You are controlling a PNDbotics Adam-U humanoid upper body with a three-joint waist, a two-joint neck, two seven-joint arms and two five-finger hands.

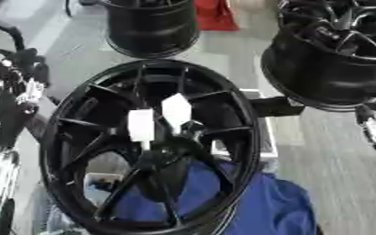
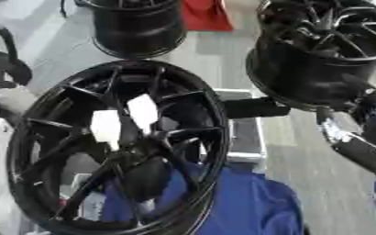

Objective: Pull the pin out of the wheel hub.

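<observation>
A large black spoked wheel hub [image 1: 87, 137] stands tilted in the middle of both views. Two white, flat-looking pieces stick out near its centre: one [image 1: 141, 125] on the left and one [image 1: 177, 110] just to its upper right. I cannot tell which of them is the pin. My left hand [image 1: 21, 80], black with silver parts, is at the left edge beside the hub's rim, apart from the white pieces. My right hand [image 2: 360, 147] shows at the right edge, well away from the hub's centre.
A second black wheel [image 2: 312, 59] stands at the upper right and a black barrel-shaped rim [image 1: 151, 27] at the top. A blue cloth [image 1: 263, 211] lies under the hub's lower part. A red object [image 1: 215, 16] is at the top. A black block [image 2: 255, 108] sits between the hub and the right wheel.
</observation>
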